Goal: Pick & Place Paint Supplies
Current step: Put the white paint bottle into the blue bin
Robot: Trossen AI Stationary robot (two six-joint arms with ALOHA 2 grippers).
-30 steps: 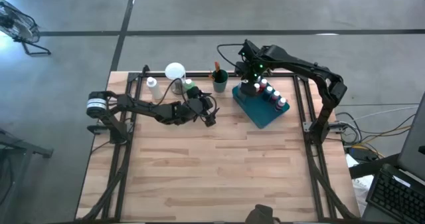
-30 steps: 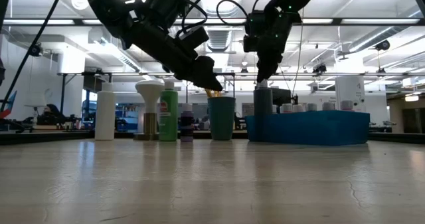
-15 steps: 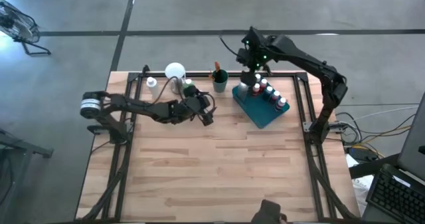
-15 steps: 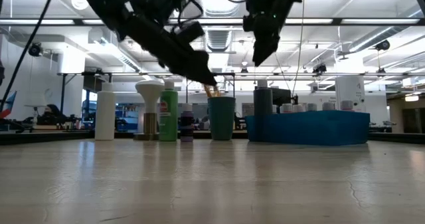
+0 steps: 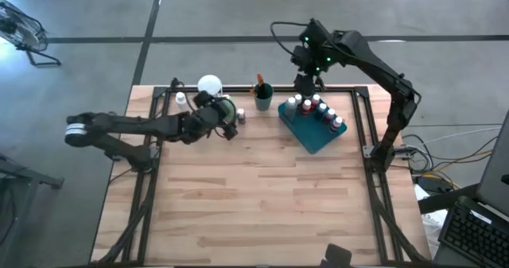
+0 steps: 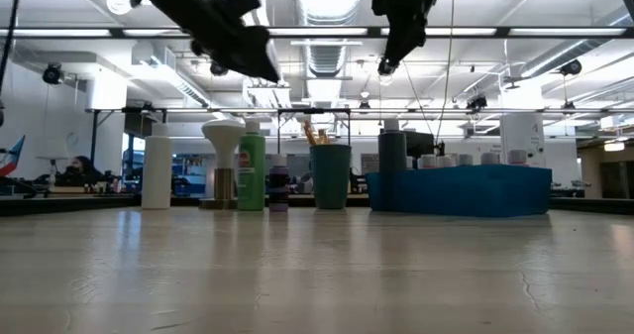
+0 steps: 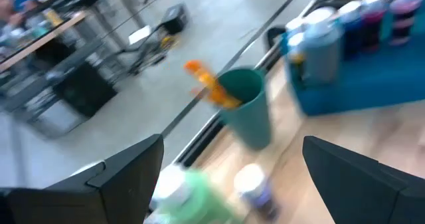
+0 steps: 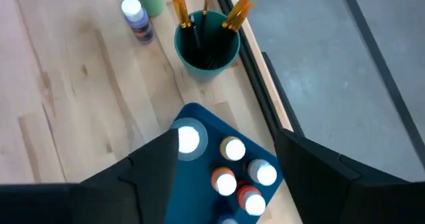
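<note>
The paint bottles (image 5: 316, 110) stand upright in the teal tray (image 5: 318, 137) at the far right; a taller grey one (image 6: 392, 161) stands at the tray's end nearest the cup. Orange-tipped brushes (image 8: 234, 10) stick up out of a teal cup (image 5: 263, 99). A small purple bottle (image 5: 240, 118) stands on the table beside a green bottle (image 5: 227, 106). My right gripper (image 8: 227, 134) hangs open high above the tray's far end. My left gripper (image 5: 228, 125) is open in the air over the green and purple bottles, pointing toward the cup (image 7: 249, 108).
A round white-topped object (image 5: 209, 84) and a white bottle (image 5: 182, 99) stand at the far left, next to the green bottle. A dark metal rail (image 5: 238, 88) runs along the table's far edge. The near half of the wooden table (image 5: 262, 204) is bare.
Both grippers have risen, still open. My left gripper has drawn back toward the table's left edge, from beside the cup to above the green bottle. My right gripper has lifted straight off the grey bottle, which stays standing in the tray.
</note>
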